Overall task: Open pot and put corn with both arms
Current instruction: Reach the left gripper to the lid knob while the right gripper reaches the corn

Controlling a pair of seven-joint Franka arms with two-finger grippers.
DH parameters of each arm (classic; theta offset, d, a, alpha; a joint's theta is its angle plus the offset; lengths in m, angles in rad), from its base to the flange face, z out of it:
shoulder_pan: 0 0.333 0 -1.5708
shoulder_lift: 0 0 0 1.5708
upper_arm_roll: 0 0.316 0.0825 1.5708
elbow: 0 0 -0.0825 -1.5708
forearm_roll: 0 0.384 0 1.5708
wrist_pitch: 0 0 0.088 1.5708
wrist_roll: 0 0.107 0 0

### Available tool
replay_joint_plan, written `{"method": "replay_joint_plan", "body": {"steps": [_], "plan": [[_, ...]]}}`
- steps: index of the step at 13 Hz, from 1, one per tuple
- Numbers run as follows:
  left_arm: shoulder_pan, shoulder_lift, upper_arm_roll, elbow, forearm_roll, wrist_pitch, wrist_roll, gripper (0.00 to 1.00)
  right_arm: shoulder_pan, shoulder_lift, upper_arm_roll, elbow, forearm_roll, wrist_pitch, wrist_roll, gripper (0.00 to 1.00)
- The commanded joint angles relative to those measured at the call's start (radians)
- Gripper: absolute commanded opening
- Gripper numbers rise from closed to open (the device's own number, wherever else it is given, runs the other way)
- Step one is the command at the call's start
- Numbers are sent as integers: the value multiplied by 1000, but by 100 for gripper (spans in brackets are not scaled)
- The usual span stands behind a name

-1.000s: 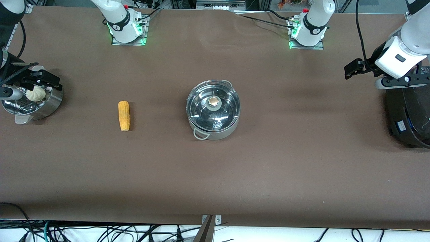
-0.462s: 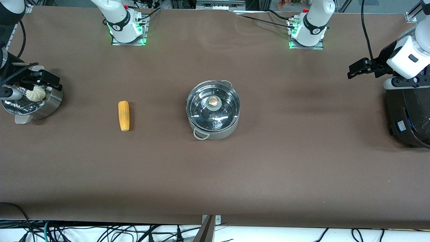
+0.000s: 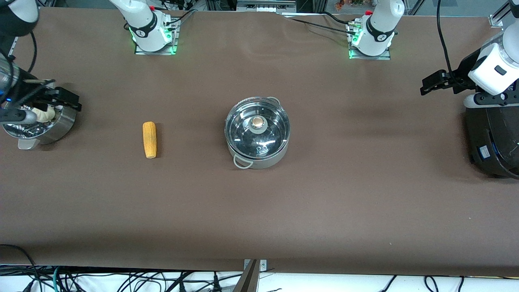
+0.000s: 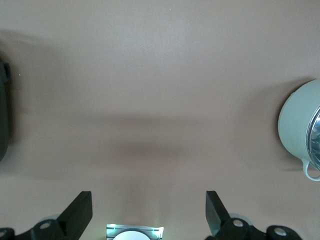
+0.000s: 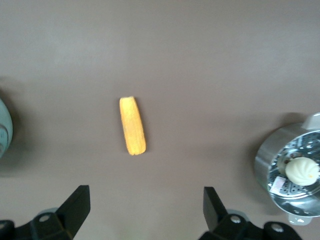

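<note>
A brown matte desk [image 3: 324,194] carries everything; cables trail along its edges. The slim yellow-orange corn cob [image 3: 149,139] lies flat, its long axis running toward the front camera. The lidded, round stainless-steel pot [image 3: 257,132] sits mid-desk. The right claw [image 3: 61,97], released, hangs over the steel steamer pan [image 3: 56,125], with the corn between it and the pot. The left claw [image 3: 430,82], released, hangs beside the black rice cooker [image 3: 492,142], the pot well apart.
</note>
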Motion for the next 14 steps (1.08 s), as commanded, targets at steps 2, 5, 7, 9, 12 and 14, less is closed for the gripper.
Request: {"method": "replay_joint_plan", "body": {"steps": [2,5,7,9,12,14], "plan": [[-40,47,-26,26,-105,37,-113,100,20,90,7,-169,7,90,10,100],[-123,134,-125,46,-126,146,-236,100,27,83,48,-418,1,432,7,100],[-239,221,-156,81,-131,208,-456,100,29,97,50,-550,1,645,7,100],[-376,356,-158,201,-106,234,-638,100,29,138,50,-619,0,797,3,100],[-531,517,-123,356,-86,290,-831,100,29,227,48,-618,0,897,1,100],[-594,576,-115,364,-65,376,-904,100,29,261,46,-617,0,920,1,100]]}}
